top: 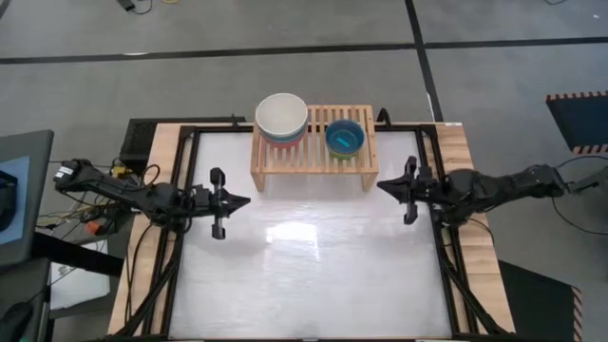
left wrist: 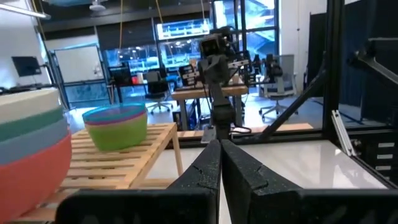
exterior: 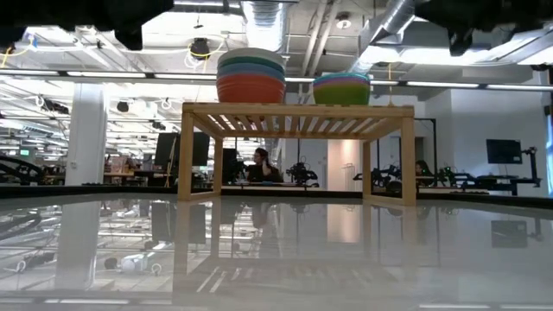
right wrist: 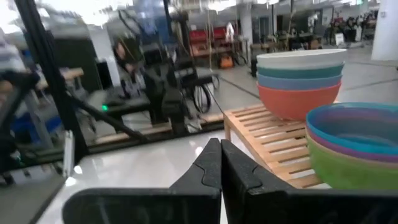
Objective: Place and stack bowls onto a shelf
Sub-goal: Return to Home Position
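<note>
Two stacks of bowls stand on the light-wood shelf (top: 313, 150) at the table's far side. The larger stack (top: 281, 119) has a cream white bowl on top, then dark green, slate blue and red at the bottom (exterior: 251, 76). The smaller stack (top: 345, 138) shows cyan on top, with a purplish band and lime green below (exterior: 341, 88). My left gripper (top: 245, 200) hovers shut over the table's left part, near the shelf's left leg. My right gripper (top: 382, 186) hovers shut near the shelf's right leg. Both stacks also show in the left wrist view (left wrist: 115, 126) and the right wrist view (right wrist: 301, 81).
The white glossy tabletop (top: 313, 266) lies in front of the shelf. A black frame (top: 446, 247) runs along the table's sides. A person (exterior: 259, 164) sits in the room far behind the shelf. Cables and gear (top: 95, 204) sit at the left arm's base.
</note>
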`<state>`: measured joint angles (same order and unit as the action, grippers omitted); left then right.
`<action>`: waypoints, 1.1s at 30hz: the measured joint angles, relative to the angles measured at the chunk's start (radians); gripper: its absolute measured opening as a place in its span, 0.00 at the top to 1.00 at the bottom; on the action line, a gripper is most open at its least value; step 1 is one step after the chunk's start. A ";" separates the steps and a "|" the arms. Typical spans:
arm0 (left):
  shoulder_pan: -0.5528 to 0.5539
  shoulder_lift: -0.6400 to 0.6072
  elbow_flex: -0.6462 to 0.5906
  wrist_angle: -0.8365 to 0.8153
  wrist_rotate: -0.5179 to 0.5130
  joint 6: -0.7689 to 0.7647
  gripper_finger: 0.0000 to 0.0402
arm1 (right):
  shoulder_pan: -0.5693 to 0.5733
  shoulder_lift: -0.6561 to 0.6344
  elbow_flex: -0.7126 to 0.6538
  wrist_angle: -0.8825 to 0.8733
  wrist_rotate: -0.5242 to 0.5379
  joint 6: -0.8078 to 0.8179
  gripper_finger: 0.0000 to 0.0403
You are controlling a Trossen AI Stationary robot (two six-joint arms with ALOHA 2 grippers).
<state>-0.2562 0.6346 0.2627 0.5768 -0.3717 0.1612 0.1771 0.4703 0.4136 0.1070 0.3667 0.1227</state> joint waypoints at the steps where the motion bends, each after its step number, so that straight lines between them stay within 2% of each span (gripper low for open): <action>1: 0.000 0.002 -0.021 0.026 0.001 0.000 1.00 | -0.020 -0.020 -0.029 0.030 -0.022 0.007 0.95; 4: 0.000 0.008 -0.086 0.116 0.000 0.001 1.00 | -0.077 -0.051 -0.097 0.094 -0.066 0.029 0.95; 7: 0.000 0.005 -0.128 0.212 -0.008 0.016 1.00 | -0.130 -0.053 -0.124 0.079 -0.091 0.051 0.95; 9: 0.000 -0.012 -0.139 0.200 -0.009 0.018 1.00 | -0.160 -0.053 -0.137 0.060 -0.115 0.065 0.95; 16: 0.000 -0.168 -0.139 0.009 -0.049 0.023 1.00 | -0.229 -0.101 -0.185 0.037 -0.173 0.068 0.95; 19: 0.001 -0.266 -0.139 -0.083 -0.067 0.027 1.00 | -0.255 -0.145 -0.204 0.017 -0.236 0.068 0.95; 25: 0.001 -0.488 -0.139 -0.369 -0.060 -0.014 1.00 | -0.277 -0.270 -0.257 0.011 -0.289 0.064 0.95; 28: 0.001 -0.576 -0.139 -0.450 -0.059 -0.031 1.00 | -0.276 -0.336 -0.262 -0.046 -0.297 0.064 0.94; 31: 0.001 -0.636 -0.138 -0.505 -0.024 -0.028 1.00 | -0.276 -0.393 -0.263 -0.094 -0.303 0.064 0.94; 33: 0.001 -0.633 -0.137 -0.542 0.006 -0.017 1.00 | -0.277 -0.426 -0.281 -0.080 -0.334 0.063 0.94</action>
<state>-0.2554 0.0017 0.1253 0.0351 -0.3657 0.1445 -0.0994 0.0444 0.1325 0.0266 0.0326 0.1855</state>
